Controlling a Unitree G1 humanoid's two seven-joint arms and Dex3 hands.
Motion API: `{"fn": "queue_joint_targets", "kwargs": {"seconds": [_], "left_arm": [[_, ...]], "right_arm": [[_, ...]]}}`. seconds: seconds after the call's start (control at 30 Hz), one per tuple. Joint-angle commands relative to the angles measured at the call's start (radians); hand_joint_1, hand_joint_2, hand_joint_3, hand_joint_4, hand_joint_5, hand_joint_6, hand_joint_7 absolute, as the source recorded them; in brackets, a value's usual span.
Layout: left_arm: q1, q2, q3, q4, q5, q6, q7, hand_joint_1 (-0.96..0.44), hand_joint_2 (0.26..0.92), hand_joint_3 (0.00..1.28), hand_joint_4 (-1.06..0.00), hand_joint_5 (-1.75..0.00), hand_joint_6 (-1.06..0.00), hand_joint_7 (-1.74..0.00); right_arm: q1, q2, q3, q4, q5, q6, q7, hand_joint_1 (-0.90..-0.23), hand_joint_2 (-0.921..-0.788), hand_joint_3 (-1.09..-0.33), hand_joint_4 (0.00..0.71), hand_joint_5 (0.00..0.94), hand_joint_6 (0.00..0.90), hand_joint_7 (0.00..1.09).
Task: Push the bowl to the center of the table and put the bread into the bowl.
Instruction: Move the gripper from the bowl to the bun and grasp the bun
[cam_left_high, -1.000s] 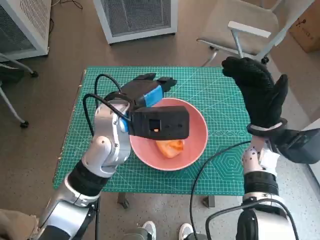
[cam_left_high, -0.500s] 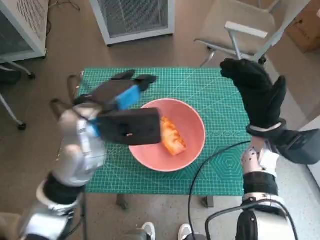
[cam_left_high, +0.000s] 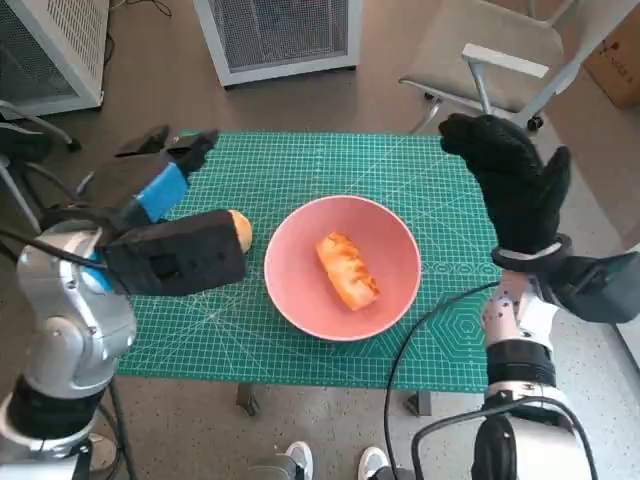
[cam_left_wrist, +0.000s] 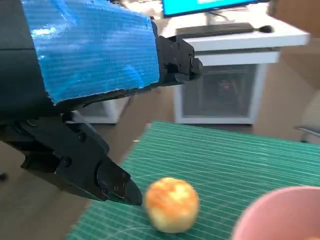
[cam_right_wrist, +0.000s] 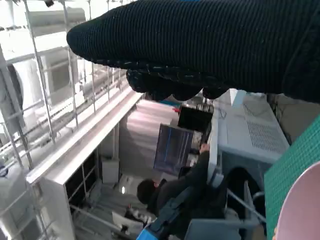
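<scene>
Pink round bowl (cam_left_high: 342, 268) sits mid-bench holding an oblong golden bread piece (cam_left_high: 347, 270); both hands, left (cam_left_high: 160, 185) at 9 o'clock, right (cam_left_high: 508, 180) at 2 o'clock, fingers released; judged complete, next: retract.

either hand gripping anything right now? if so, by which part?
Nothing is held. The left hand is off to the table's side with fingers apart and empty; the right hand is raised, empty. The bread lies in the bowl.

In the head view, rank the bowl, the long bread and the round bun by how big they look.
1. bowl, clearly largest
2. long bread, lying in the bowl
3. round bun, smallest, but the left arm partly hides it, so this is unsure
</scene>
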Motion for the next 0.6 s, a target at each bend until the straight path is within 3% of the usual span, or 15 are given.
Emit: {"fn": "queue_joint_targets", "kwargs": {"seconds": [0.03, 0.6], "left_arm": [[0.006, 0.010, -0.010, -0.016, 0.036, 0.024, -0.024, 0.15, 0.723, 0.03, 0.00, 0.00, -0.22, -0.06], [0.004, -0.027, -0.036, 0.112, 0.017, 0.020, 0.004, 0.15, 0.711, 0.05, -0.01, 0.00, -0.24, -0.02]], "right_arm": [[-0.004, 0.001, 0.003, 0.016, -0.001, 0.023, 0.013, -0.625, -0.921, -0.579, 0.156, 0.000, 0.222, 0.16], [-0.026, 0.001, -0.010, 0.031, 0.015, 0.050, 0.050, -0.617, -0.921, -0.585, 0.152, 0.000, 0.217, 0.16]]}}
